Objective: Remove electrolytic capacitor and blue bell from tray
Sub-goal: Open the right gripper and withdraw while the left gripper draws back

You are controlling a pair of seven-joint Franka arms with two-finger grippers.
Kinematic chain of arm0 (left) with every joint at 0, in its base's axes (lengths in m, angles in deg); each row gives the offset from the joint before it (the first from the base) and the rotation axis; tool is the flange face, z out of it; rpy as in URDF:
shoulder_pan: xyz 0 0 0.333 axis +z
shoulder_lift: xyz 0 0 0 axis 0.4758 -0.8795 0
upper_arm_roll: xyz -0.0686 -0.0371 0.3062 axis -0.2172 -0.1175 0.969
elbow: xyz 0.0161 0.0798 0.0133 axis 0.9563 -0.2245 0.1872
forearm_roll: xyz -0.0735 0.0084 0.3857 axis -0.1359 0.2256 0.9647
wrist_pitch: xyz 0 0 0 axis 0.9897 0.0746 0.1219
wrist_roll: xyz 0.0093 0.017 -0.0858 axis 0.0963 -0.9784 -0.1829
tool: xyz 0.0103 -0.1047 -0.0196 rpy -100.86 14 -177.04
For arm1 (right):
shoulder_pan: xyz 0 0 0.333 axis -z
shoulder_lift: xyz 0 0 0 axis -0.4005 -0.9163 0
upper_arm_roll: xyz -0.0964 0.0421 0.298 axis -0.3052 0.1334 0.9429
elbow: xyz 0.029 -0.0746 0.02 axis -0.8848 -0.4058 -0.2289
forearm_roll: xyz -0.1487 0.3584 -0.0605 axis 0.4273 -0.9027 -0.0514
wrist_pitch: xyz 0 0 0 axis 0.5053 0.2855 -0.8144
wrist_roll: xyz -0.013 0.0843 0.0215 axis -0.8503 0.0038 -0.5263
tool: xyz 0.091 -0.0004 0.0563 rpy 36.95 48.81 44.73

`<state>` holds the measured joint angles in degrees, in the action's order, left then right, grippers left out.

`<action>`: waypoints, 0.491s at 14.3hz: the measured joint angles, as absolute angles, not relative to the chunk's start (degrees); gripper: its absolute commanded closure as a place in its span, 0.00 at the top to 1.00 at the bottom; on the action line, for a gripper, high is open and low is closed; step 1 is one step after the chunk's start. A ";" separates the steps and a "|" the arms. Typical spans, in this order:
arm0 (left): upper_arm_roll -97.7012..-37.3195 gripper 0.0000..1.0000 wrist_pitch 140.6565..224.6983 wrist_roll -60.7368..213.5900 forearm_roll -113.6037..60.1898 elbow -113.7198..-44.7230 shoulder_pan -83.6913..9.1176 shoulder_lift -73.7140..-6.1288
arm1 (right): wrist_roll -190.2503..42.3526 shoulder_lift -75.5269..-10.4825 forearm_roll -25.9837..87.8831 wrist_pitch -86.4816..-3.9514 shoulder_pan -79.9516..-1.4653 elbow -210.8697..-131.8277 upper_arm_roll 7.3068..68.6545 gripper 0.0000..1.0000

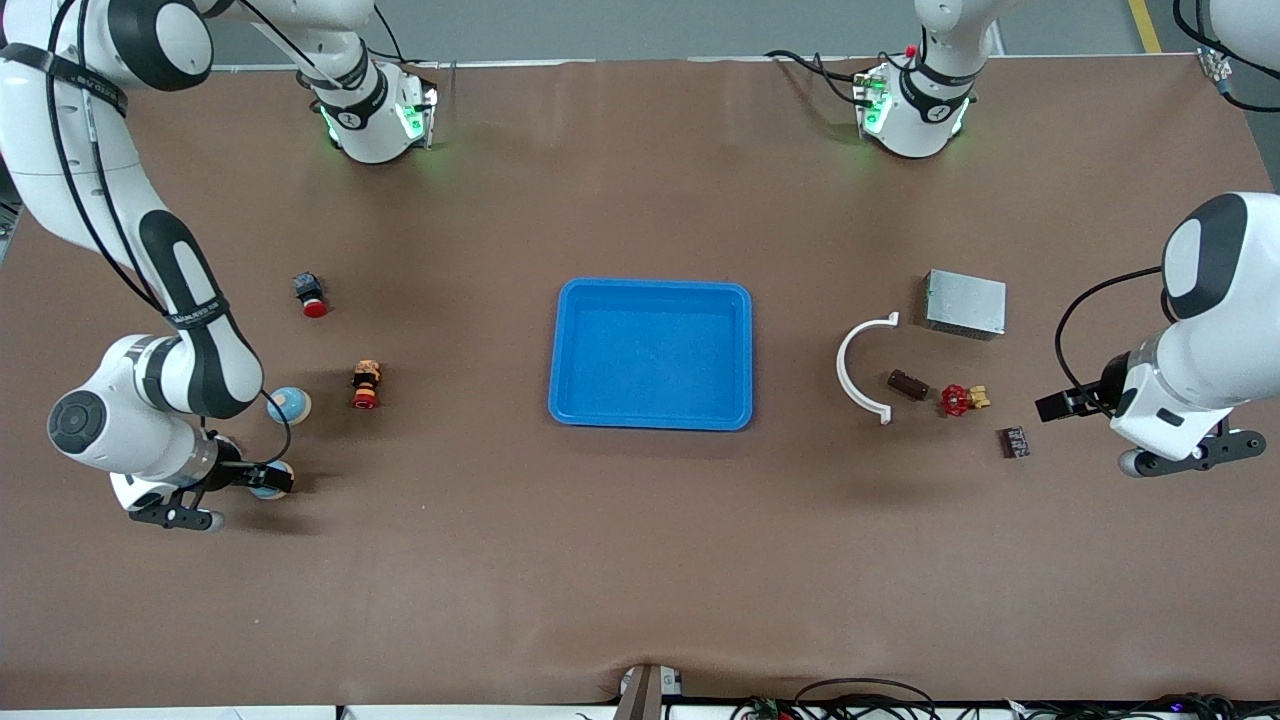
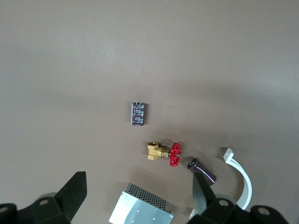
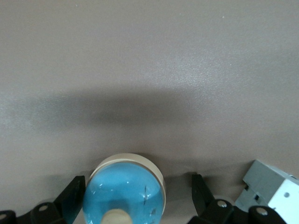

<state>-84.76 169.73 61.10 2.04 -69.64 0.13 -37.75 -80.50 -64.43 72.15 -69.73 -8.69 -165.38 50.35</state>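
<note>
So the tray [image 1: 650,296] looks empty, and both task parts appear to be out on the desk [image 1: 640,560] already. I'd call this the let-go stage for the bell.

The right gripper [image 1: 270,480] is down low at the right arm's end of the desk with its jaws spread wide. In the right wrist view the blue bell [image 3: 124,186] sits squarely between the jaws [image 3: 138,196], on its cream base with the knob up. There's a gap between bell and finger on both sides as far as I can tell, so nothing is gripped. From the front only a sliver of the bell [image 1: 270,491] peeks out under the jaws.

To do this bit well, I'd go straight up and keep the jaws wide until the tips are above the knob. Any sideways drift and a finger clips the dome and shoves it along. There's also a second pale-blue dome [image 1: 288,404] just outside the jaws, so no swinging that way.

The left gripper [image 1: 1055,406] is on the move high in the air with its jaws wide and nothing in them. In the left wrist view the electrolytic capacitor [image 2: 138,114] lies flat on the desk out ahead of the jaws [image 2: 138,179], apart from the red-handled brass valve [image 2: 163,153]. The front view shows the capacitor [image 1: 1015,441] well clear of the tray.
</note>
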 measured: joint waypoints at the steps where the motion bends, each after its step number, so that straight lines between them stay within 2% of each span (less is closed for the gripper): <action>1: -84.94 1.00 169.73 61.08 2.04 -69.51 0.13 -37.27 | -80.49 -64.47 72.15 -69.73 -8.68 -165.38 50.35 1.00; 7: -87.34 1.00 164.82 60.92 1.84 -65.67 0.06 -33.73 | -80.11 -64.43 72.20 -68.65 -8.68 -164.56 50.44 1.00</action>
